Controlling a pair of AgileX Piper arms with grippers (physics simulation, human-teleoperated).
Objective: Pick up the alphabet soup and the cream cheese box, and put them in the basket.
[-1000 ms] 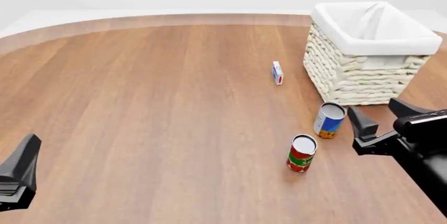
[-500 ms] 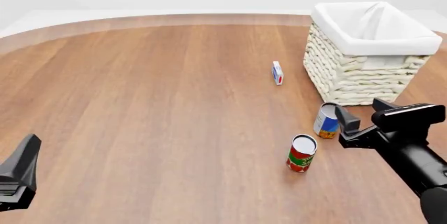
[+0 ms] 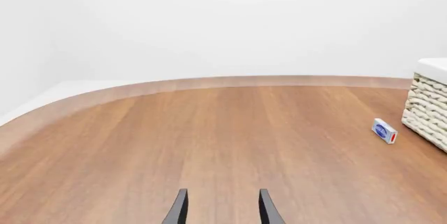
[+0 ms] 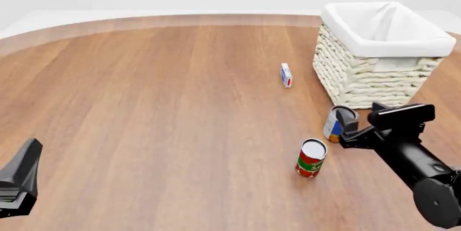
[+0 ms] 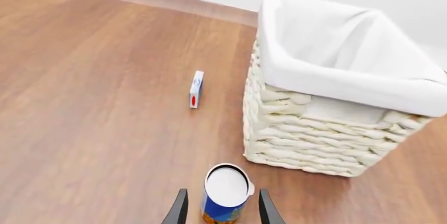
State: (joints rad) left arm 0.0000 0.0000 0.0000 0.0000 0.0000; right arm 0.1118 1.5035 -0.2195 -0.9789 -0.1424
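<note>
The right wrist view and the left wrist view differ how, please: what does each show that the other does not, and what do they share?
Only the right wrist view shows the alphabet soup, upright between the open fingers of the right gripper, and the whole basket with its white liner. Only the left wrist view shows the left gripper, open over bare wood, and the table's curved far edge across a wide stretch. Both show the cream cheese box standing on the table a little way from the basket, though the left wrist view catches only the basket's corner.
</note>
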